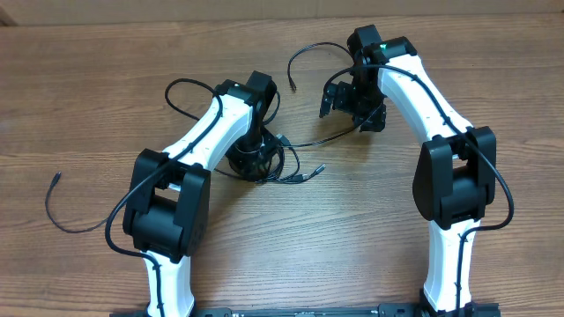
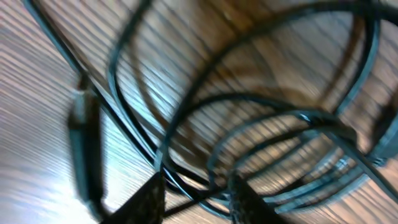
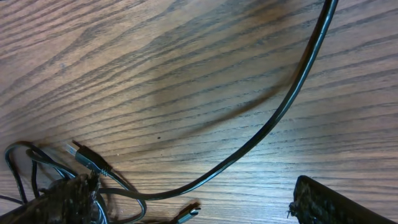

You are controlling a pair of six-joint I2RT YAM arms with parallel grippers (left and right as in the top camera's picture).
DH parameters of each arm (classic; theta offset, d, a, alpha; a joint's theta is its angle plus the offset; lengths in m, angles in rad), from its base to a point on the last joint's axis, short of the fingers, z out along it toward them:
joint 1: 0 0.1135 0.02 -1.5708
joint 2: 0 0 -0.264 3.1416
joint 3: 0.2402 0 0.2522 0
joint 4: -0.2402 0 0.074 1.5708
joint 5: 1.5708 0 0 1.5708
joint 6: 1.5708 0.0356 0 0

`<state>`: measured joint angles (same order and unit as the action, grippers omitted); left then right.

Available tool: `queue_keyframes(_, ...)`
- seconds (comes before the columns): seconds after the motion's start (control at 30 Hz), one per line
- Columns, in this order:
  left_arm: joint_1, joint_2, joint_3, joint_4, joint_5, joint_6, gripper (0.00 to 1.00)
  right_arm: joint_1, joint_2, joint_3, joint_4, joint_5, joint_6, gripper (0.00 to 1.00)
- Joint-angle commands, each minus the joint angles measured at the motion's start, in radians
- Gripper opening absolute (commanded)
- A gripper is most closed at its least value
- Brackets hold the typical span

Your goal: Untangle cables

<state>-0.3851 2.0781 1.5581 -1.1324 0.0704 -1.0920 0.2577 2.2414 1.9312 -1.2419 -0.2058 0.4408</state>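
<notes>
overhead: the cables (image 1: 286,167) bunch mid-table under the left gripper (image 1: 256,160); the right gripper (image 1: 352,104) hovers nearby.
left wrist: blurred loops cross between its fingers (image 2: 239,199); whether they are clamped, i cannot tell.
right wrist: fingers (image 3: 329,205) spread wide, a cable (image 3: 273,118) curving over the wooden table (image 3: 155,74).

Thin black cables (image 1: 284,163) in a looped central tangle, one strand loose far left, another arcing above.

Bright even light; left wrist view motion-blurred.
</notes>
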Motion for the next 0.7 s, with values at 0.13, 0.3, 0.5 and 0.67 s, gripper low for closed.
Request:
queue_keyframes(0.13, 0.047, 0.016, -0.003, -0.023, -0.156, 0.263, 0.25, 0.006, -0.016, -0.001, 0.003, -0.005, 0.004, 1.00)
queue_keyframes(0.3, 0.109, 0.016, -0.003, -0.023, -0.163, 0.386, 0.18, 0.007, -0.016, -0.001, 0.003, -0.006, 0.005, 0.98)
queue_keyframes(0.5, 0.168, 0.016, -0.003, -0.020, -0.115, 0.473, 0.20, 0.021, -0.014, -0.009, 0.005, -0.082, 0.080, 0.94)
queue_keyframes(0.67, 0.175, 0.016, -0.003, -0.018, -0.039, 0.519, 0.28, 0.062, -0.014, -0.061, 0.037, -0.088, 0.274, 0.95)
